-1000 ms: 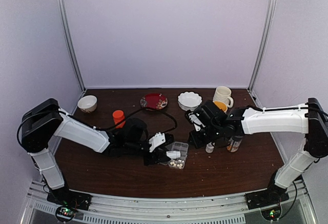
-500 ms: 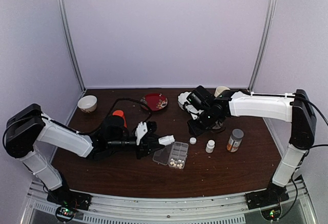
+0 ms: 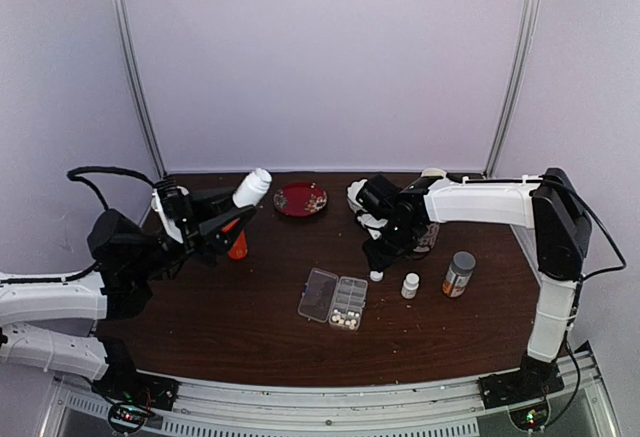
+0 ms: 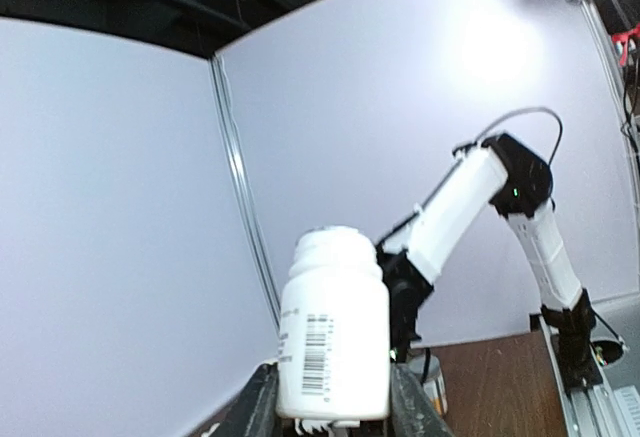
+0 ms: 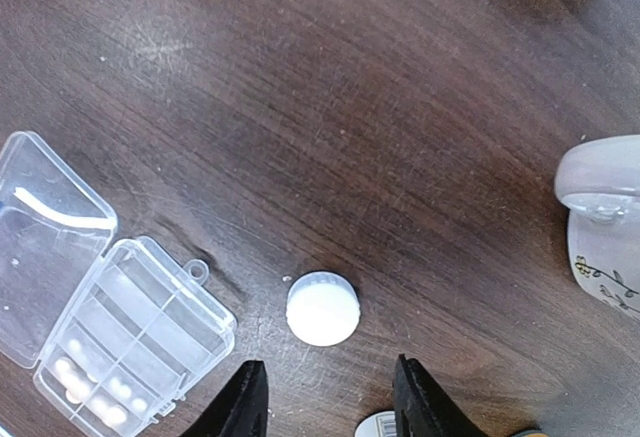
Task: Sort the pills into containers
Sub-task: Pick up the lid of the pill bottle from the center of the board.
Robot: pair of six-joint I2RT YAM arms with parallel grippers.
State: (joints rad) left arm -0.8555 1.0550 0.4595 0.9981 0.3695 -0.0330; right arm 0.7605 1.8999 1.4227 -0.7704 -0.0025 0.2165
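My left gripper [image 3: 238,202] is raised at the back left, shut on a white pill bottle [image 3: 252,187] that has no cap; its black fingers clamp the bottle's [image 4: 333,337] base from both sides. The clear pill box [image 3: 335,301] lies open mid-table, lid [image 5: 40,237] flat to the left, with cream pills [image 5: 95,397] in the nearest containers [image 5: 135,337]. My right gripper [image 5: 330,402] stands open just above the table, with nothing between its fingers. A loose white cap [image 5: 322,309] lies just ahead of it, right of the box. In the top view that gripper [image 3: 385,249] hangs over the cap [image 3: 376,275].
An orange bottle [image 3: 238,245] stands under my left arm. A red plate [image 3: 300,198], a white bowl [image 3: 368,195] and a mug [image 3: 432,177] line the back. A small white bottle [image 3: 410,285] and a grey-capped amber bottle [image 3: 458,273] stand right of the box.
My left arm has lifted the white bottle away from the pill box, up and to the back left. My right gripper has pulled back from the small bottles and opened above the cap.
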